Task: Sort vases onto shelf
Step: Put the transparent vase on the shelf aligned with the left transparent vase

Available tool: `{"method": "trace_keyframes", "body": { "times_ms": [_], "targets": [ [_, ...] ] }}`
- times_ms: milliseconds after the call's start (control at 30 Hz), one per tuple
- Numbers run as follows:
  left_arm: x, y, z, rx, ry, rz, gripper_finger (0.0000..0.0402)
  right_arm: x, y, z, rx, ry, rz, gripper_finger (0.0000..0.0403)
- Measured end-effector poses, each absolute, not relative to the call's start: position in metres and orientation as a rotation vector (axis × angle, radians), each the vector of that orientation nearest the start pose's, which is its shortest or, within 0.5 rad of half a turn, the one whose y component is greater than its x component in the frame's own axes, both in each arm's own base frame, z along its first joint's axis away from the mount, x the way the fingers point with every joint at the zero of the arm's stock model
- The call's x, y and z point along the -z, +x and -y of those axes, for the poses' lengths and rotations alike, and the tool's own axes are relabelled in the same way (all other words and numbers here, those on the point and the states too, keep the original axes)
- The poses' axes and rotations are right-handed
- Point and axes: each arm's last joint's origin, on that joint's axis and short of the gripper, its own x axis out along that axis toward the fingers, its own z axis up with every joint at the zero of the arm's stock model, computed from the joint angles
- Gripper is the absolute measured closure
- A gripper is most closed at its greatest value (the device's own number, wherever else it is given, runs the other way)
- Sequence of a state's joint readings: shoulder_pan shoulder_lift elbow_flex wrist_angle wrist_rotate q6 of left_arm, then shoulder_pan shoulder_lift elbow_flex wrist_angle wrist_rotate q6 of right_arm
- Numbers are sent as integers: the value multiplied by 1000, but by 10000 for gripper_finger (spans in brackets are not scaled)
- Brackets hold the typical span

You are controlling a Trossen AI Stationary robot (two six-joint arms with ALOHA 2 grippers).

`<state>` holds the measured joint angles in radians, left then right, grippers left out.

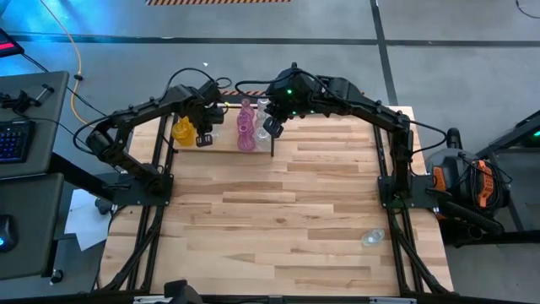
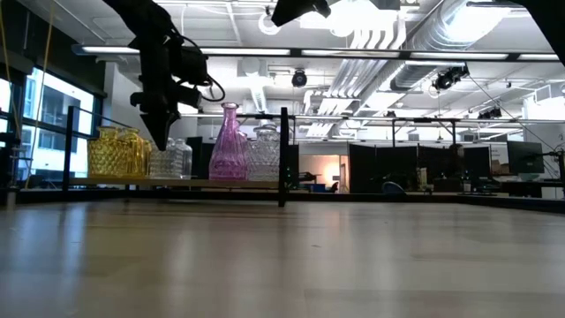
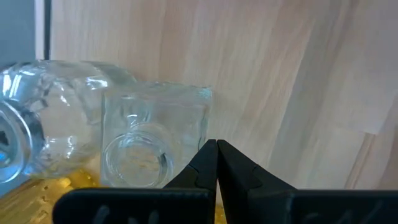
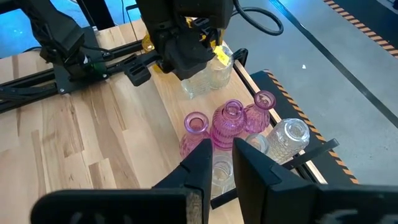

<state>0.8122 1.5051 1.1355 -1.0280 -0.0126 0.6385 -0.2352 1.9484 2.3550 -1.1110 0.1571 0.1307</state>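
Observation:
The shelf (image 1: 221,150) stands at the table's far edge, with a black divider (image 2: 283,155). On its board rest a yellow vase (image 2: 119,152), a clear vase (image 2: 177,159), a tall pink vase (image 2: 229,143) and another clear one (image 2: 265,152). Several pink vases (image 4: 231,121) show in the right wrist view. My left gripper (image 3: 216,149) is shut and points down, right beside a clear square vase (image 3: 155,140). My right gripper (image 4: 222,163) hangs high above the shelf, nearly shut and empty. My left gripper's shut fingertips (image 3: 205,158) stand at the side of the clear square vase; whether they touch it cannot be told. My right gripper holds nothing between its two fingers, slanting down from the table's right. The small clear vase stands on the shelf, beside the pink vases.
One more clear vase (image 1: 372,238) lies on the butcher-block table near its right edge. The middle and near part of the table (image 1: 278,219) is bare wood. Black frame rails (image 1: 156,219) run along both sides.

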Motion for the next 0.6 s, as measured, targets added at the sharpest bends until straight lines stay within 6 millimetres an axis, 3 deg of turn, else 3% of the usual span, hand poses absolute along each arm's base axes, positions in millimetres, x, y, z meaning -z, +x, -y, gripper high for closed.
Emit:
{"method": "trace_keyframes", "body": {
  "times_ms": [600],
  "targets": [
    [-240,186,-199,-252,-36,-1424,401,-438,380,95,407,159,-690,359]
  ]
}}
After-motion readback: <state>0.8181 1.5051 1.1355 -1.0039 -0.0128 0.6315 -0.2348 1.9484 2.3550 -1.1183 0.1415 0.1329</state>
